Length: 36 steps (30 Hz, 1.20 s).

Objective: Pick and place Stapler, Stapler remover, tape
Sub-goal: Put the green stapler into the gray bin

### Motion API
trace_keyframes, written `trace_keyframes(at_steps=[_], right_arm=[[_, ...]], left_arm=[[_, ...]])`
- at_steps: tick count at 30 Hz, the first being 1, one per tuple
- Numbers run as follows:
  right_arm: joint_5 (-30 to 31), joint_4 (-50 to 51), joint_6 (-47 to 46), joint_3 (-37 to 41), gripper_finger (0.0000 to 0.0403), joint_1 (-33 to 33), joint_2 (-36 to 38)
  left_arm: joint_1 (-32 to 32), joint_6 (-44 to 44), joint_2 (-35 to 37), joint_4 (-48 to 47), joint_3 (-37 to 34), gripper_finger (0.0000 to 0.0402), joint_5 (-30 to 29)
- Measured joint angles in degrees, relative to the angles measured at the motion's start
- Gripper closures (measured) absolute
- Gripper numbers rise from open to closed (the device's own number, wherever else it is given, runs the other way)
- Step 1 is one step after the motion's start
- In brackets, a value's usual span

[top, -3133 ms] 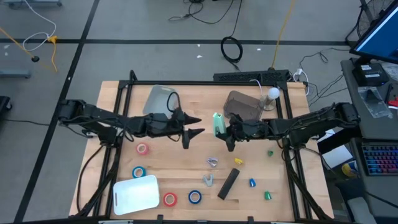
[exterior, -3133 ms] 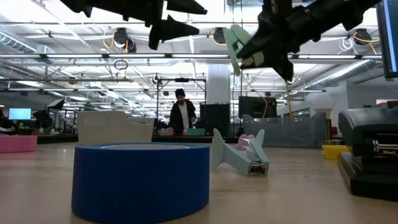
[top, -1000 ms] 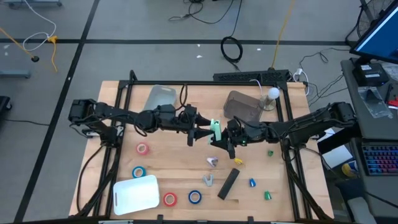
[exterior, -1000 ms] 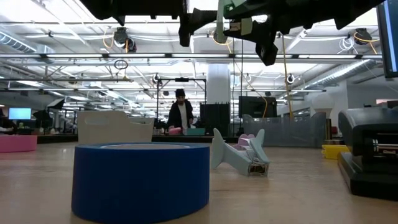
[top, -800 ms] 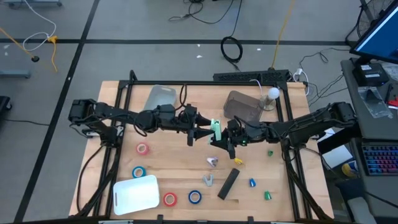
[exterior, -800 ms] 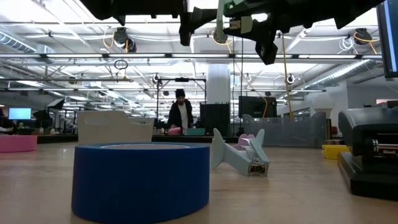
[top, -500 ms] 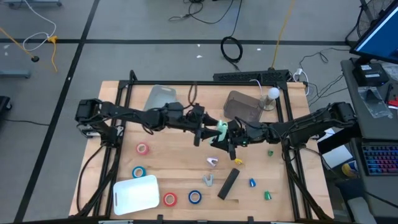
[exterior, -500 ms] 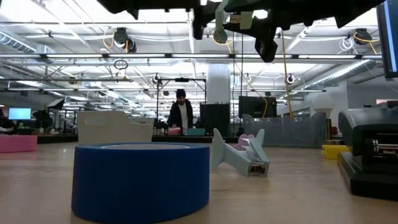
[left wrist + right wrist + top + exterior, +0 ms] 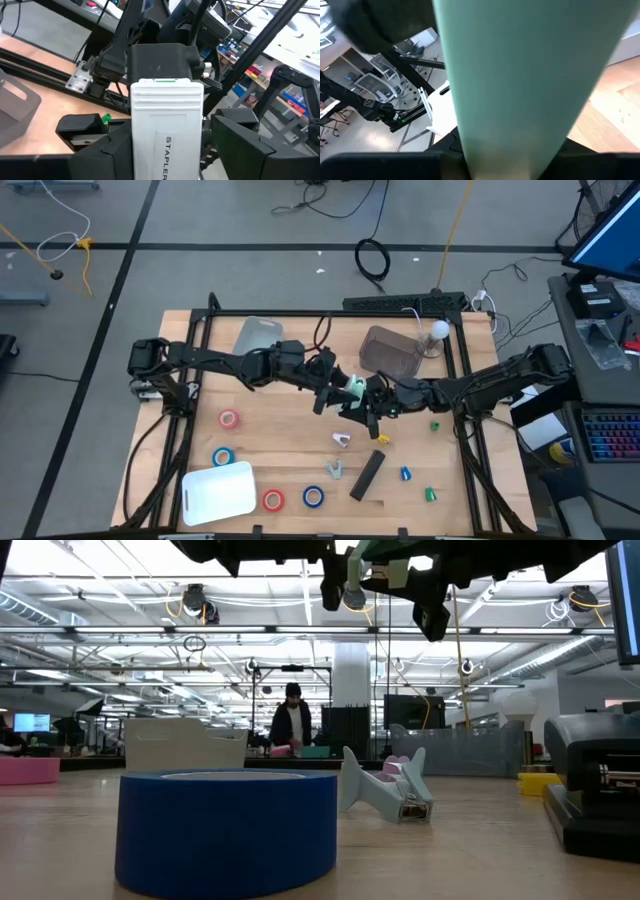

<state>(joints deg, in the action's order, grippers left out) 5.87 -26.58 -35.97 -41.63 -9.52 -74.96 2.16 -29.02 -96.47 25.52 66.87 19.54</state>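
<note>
- grey floor (image 9: 120, 220) with dark seams, loose cables (image 9: 372, 258)
- open hall, ceiling trusses (image 9: 150, 635), hanging lamps (image 9: 196, 600)
- person (image 9: 291, 725) standing far back
- blue monitor (image 9: 612, 232)

Left gripper (image 9: 335, 388) moved from mid-table across to the mint-green stapler (image 9: 354, 388) held up by the right gripper (image 9: 367, 399), its fingers now either side of it, narrowing.

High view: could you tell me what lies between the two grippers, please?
A pale green plastic stapler: the right gripper holds it, and its free end sits between the left gripper's open fingers, as the left wrist view confirms.
</note>
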Motion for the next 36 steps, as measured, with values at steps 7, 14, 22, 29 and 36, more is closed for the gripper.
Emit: trace_keyframes(at_steps=[7,14,22,29,36], right_arm=[[-0.45,-0.22,0.01,0.00,0.0290,-0.04,0.02],[-5.90,0.47,-0.79,0.02,0.0265,0.13,0.02],[-8.00,7.90,-4.09,0.00,0.0260,0.17,0.10],[-8.56,5.18,-2.48,0.09,0.0260,1.01,0.02],[-5.13,2.73,-1.89,0.13,0.0252,1.70,-0.02]], left_arm=[[0.04,0.02,0.00,-0.54,0.00,0.0259,0.79],[0.40,2.05,0.52,-3.71,0.04,0.0259,2.18],[2.49,5.99,3.00,-15.11,0.00,0.0259,1.80],[3.67,6.00,4.22,-11.31,0.09,0.0259,0.31],[3.63,5.75,3.76,-7.75,0.02,0.0259,-1.21]])
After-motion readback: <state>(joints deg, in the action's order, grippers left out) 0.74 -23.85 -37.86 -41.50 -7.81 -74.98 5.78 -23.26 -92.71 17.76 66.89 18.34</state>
